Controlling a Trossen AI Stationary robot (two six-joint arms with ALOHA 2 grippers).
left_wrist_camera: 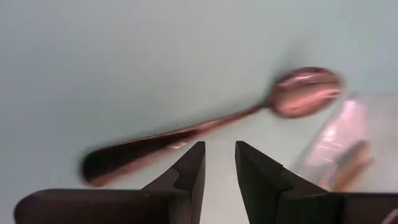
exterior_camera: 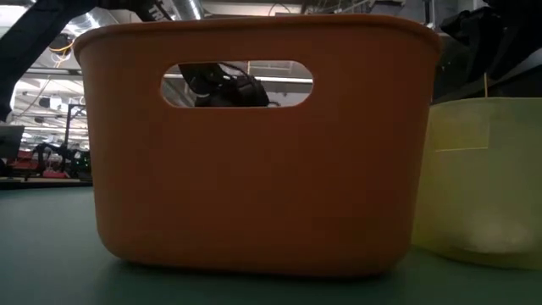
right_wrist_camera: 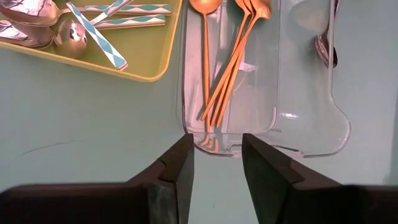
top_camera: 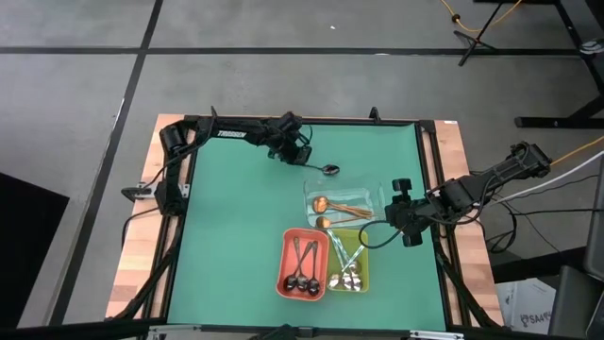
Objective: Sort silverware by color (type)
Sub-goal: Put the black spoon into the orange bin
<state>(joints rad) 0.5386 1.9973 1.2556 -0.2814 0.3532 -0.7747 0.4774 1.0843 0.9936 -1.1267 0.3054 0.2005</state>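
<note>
Nearly sorted: dark spoons (top_camera: 302,269) in red tray (top_camera: 284,247), silver ones (top_camera: 349,274) in yellow tray (top_camera: 365,247), copper ones (top_camera: 330,205) in clear tray (top_camera: 377,194). Beyond, last dark spoon (top_camera: 330,169) loose on bench (top_camera: 236,217). Left tool (top_camera: 300,155) poised beside it, slightly parted, empty. Right tool (top_camera: 401,212) beside clear tray, part open, empty. Next, probably: descend, pinch handle, carry to red tray.

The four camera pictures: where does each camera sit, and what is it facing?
High: overhead, looking down on the table and both arms.
Low: table height, facing the red tray.
Left wrist: behind the left end effector, over a dark spoon.
Right wrist: behind the right end effector, facing the clear tray.
Both wrists see the clear tray.
</note>
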